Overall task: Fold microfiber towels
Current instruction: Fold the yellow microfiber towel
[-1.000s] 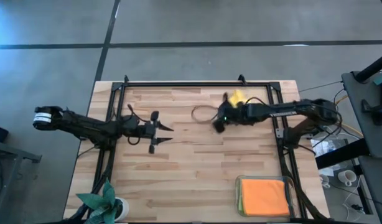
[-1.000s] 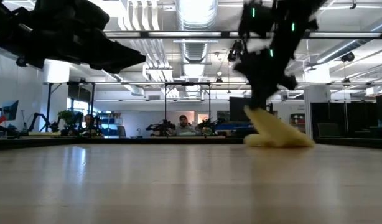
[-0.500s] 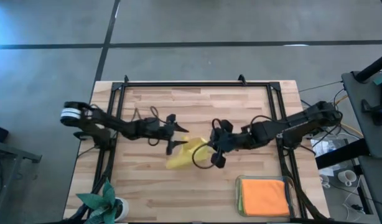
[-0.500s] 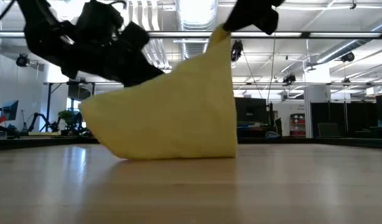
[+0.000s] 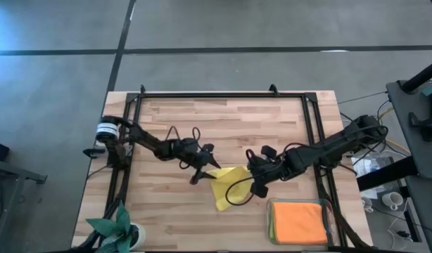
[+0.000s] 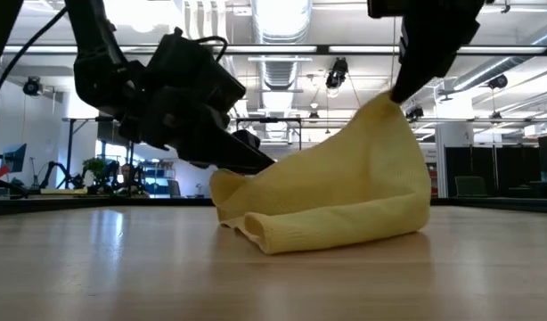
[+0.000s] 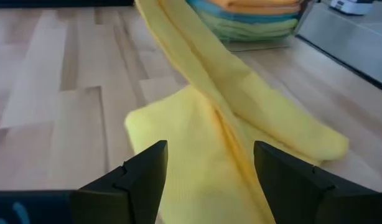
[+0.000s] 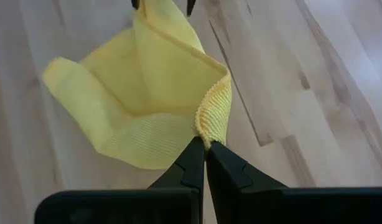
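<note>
Folding not begun: yellow towel (image 5: pixel 227 185) lies crumpled on tabletop (image 5: pixel 223 126). Right hand (image 8: pixel 203 149) pinches its edge; left hand (image 7: pixel 206 165) stands wide, empty.

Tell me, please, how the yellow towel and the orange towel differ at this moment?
The yellow towel lies crumpled on the bare table, one corner pinched by the right gripper; the orange towel lies flat and folded on a stack in the clear tray, untouched. Both are plain bright cloths.

left pincer (image 5: pixel 200 167) spread, right pincer (image 5: pixel 248 180) pinched closed
</note>
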### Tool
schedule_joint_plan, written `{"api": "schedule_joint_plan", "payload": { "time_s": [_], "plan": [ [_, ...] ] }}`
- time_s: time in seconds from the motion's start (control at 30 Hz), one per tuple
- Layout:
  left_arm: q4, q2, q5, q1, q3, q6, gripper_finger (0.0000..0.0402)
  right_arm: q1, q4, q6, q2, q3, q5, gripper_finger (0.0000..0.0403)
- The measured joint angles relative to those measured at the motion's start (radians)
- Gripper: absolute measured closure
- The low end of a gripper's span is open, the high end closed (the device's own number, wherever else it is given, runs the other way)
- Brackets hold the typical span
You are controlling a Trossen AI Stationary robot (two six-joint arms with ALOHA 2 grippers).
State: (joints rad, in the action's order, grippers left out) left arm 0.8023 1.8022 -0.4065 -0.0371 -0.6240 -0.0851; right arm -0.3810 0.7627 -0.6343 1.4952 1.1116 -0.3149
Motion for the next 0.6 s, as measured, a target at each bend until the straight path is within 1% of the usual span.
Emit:
{"api": "schedule_joint_plan", "payload": {
  "time_s": [0.13, 0.17, 0.2, 0.23, 0.3, 0.47, 0.6],
  "plan": [
    [-0.039, -0.077, 0.021, 0.025, -0.002, -0.024, 0.0178, 0.001, -0.002, -0.001, 0.0, -0.032, -0.001, 0.0394],
    [-0.055, -0.1, 0.047, 0.043, -0.004, -0.043, 0.0178, 0.002, -0.001, -0.001, 0.0, -0.038, 0.0, 0.0394],
    [-0.081, -0.12, 0.099, 0.061, -0.004, -0.06, 0.0178, 0.003, 0.001, 0.002, 0.0, -0.043, -0.002, 0.0394],
    [-0.111, -0.129, 0.151, 0.074, -0.004, -0.075, 0.0178, 0.006, 0.0, 0.004, 0.0, -0.045, -0.005, 0.0394],
    [-0.17, -0.134, 0.212, 0.082, -0.004, -0.078, 0.0178, 0.014, -0.002, 0.011, 0.0, -0.044, -0.021, 0.0394],
    [-0.159, -0.121, 0.228, 0.088, -0.027, -0.069, 0.0178, 0.031, -0.007, 0.056, 0.0, -0.01, -0.029, 0.0394],
    [-0.168, -0.069, 0.223, 0.104, -0.056, -0.052, 0.0178, 0.03, -0.005, 0.085, 0.0, 0.023, -0.029, 0.0394]
  ]
}}
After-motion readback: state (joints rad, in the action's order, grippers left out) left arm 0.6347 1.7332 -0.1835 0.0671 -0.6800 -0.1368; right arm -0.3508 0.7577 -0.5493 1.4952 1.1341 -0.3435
